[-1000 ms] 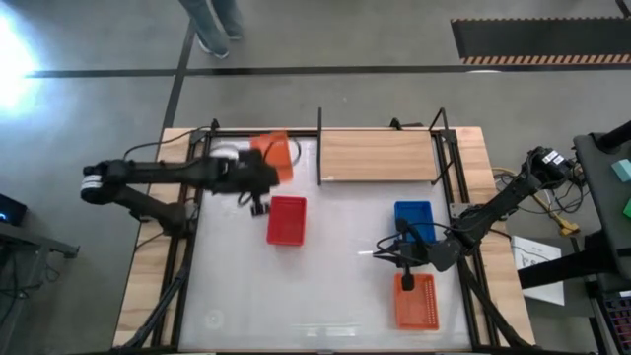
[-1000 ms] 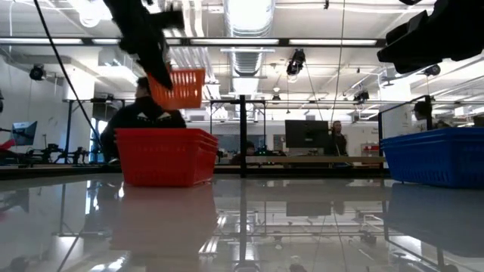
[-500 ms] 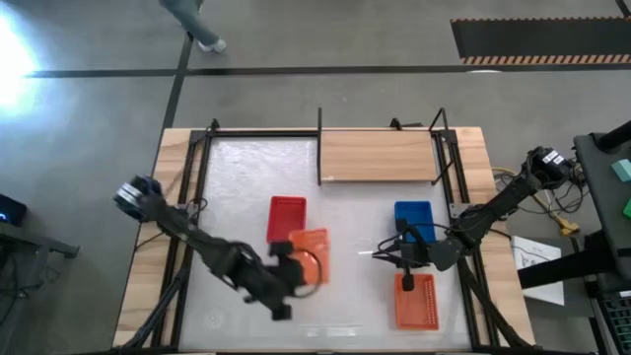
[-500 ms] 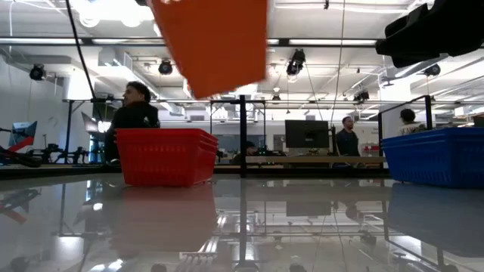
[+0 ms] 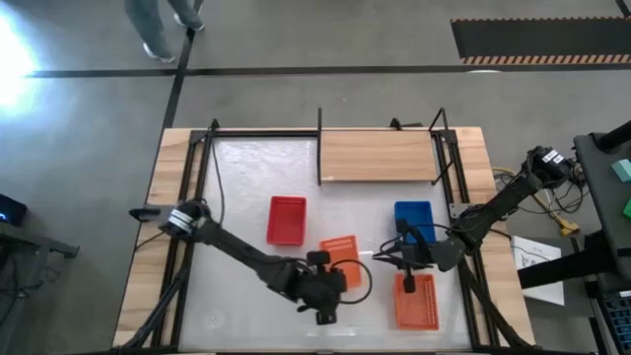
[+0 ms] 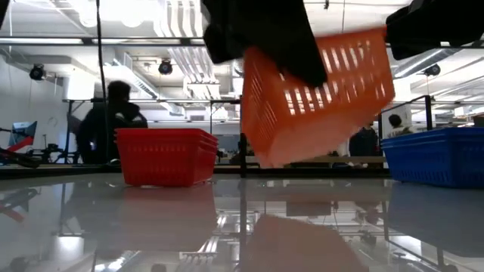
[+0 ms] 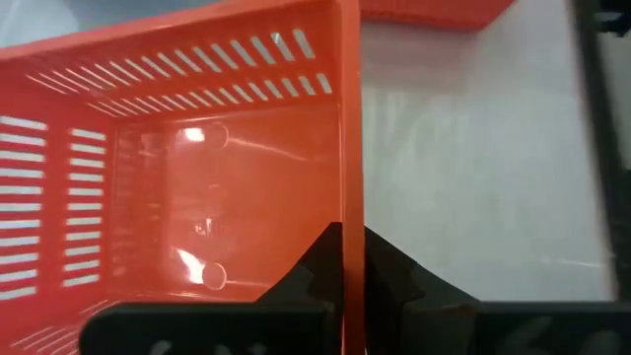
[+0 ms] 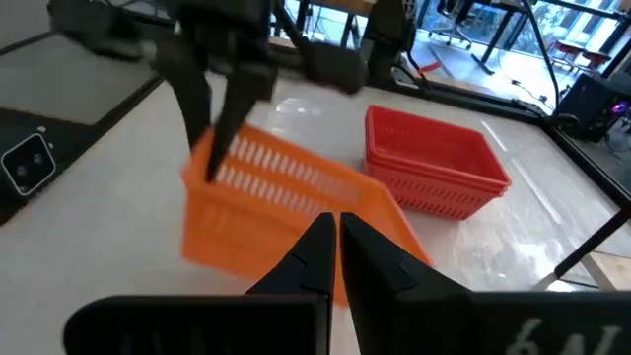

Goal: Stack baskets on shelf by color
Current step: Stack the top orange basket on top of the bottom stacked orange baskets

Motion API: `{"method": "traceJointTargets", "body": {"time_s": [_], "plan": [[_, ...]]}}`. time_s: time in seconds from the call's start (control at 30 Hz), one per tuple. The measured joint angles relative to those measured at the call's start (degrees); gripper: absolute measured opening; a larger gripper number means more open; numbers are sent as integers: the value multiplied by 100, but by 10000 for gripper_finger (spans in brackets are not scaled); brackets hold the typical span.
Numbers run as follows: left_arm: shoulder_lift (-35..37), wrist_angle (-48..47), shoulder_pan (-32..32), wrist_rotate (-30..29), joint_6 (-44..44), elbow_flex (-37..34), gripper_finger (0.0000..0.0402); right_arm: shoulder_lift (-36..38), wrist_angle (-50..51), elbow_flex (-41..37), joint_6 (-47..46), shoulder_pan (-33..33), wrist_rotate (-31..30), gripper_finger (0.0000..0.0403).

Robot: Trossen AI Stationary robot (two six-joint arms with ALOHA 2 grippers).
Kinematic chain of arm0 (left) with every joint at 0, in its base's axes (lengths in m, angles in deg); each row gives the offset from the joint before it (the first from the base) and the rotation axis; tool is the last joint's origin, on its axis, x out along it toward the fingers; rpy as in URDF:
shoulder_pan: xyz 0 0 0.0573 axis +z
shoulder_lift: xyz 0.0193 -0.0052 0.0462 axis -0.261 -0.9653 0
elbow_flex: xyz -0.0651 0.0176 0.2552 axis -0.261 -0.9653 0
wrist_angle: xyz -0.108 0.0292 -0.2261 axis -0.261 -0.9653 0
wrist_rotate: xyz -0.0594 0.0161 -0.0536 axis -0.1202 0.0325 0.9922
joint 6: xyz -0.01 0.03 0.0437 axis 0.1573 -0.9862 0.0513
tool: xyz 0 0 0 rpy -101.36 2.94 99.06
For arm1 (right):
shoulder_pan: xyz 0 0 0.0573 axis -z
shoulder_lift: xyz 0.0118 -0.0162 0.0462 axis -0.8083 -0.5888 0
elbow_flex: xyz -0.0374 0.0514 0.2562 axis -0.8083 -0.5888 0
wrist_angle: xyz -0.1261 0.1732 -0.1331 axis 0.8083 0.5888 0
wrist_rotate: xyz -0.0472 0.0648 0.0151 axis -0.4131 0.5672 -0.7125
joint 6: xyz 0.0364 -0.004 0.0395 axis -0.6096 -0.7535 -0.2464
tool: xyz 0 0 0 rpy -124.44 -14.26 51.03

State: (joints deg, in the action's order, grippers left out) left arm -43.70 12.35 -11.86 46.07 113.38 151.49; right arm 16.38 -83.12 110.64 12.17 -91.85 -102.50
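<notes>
Nearest the front edge of the white table [image 5: 237,306], the left gripper [image 5: 330,286] was clamped on the side wall of an orange basket [image 5: 342,258], its fingers [image 7: 320,271] pinching the rim from either side. That basket hung tilted above the tabletop, clear of it in the low view [image 6: 318,94], with one end lower than the other. Just to its right, the right gripper [image 5: 394,258] hovered with its fingers pressed together on nothing, pointed toward the held basket. Below that arm a second orange basket [image 5: 415,301] lay flat near the table's front right corner.

Further in, a red basket [image 5: 287,219] sat left of centre; from the right wrist view it looked like more than one red basket nested together [image 8: 434,163]. A blue basket [image 5: 414,222] sat opposite it on the right side. At the far edge stood the shelf [image 5: 379,155], its light-wood board bare between black posts. Beyond the table a person [image 5: 163,25] walked across the grey floor.
</notes>
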Motion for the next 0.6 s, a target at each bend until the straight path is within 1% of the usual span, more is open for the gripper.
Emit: {"method": "traceJointTargets", "body": {"time_s": [0.17, 0.27, 0.43, 0.5, 0.6], "plan": [[-357, -12, 275, 33, -10, 93, 0, 0, 1, 0, -32, -85, -2, 12], [-476, 74, 410, 236, -94, 79, 0, 0, 2, 0, -86, -124, -2, 12], [-494, 176, 477, 339, -350, 62, 1, 0, 12, 0, -206, -124, -4, 12], [-475, 177, 485, 353, -540, 62, 10, 0, 13, 0, -239, -122, -4, 12], [-405, 141, 488, 354, -884, 97, 36, 0, 16, 0, -236, -122, 1, 12]]}}
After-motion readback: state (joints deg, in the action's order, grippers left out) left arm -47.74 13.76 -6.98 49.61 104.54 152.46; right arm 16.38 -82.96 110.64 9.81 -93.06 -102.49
